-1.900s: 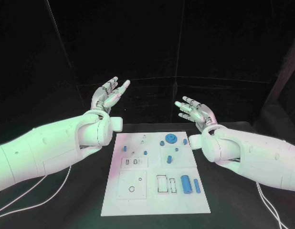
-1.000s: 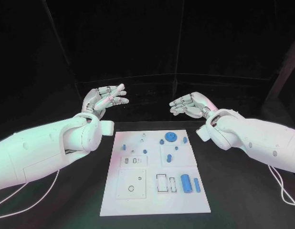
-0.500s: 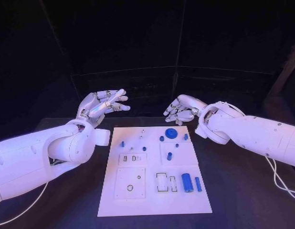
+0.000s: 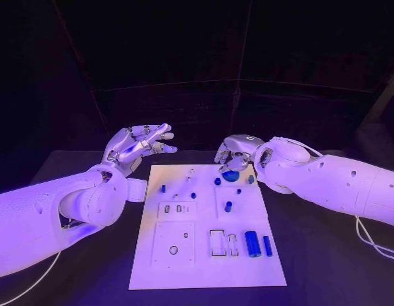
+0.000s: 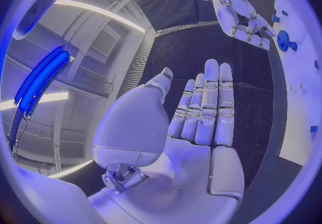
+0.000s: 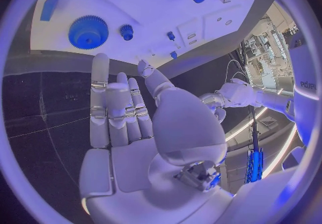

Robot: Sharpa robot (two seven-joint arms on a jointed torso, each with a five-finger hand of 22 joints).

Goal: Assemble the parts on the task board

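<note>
The white task board [image 4: 206, 255] lies in the middle of the black table. On it sit a blue gear [image 4: 231, 175] at the far edge, a large blue cylinder [image 4: 251, 243] and a thinner blue peg [image 4: 267, 245] near the front right, and several small blue pieces between. My right hand [image 4: 236, 153] hovers just beyond the gear, fingers apart and holding nothing. In the right wrist view my right hand [image 6: 127, 122] points its straight fingers toward the gear [image 6: 88, 31] on the board [image 6: 154, 15]. My left hand [image 4: 140, 143] is raised off the board's far left corner, open and empty, as my left hand [image 5: 195, 127] also shows in the left wrist view.
The board has rectangular recesses [image 4: 217, 243] beside the large cylinder and a square plate with a hole [image 4: 174, 245] at the front left. Bare black table [image 4: 335, 255] surrounds the board. White cables [image 4: 381, 248] trail from the right arm.
Both hands have come down from their raised pose and closed in on the board's far edge. The right hand has dropped to just behind the gear. No part has moved.
</note>
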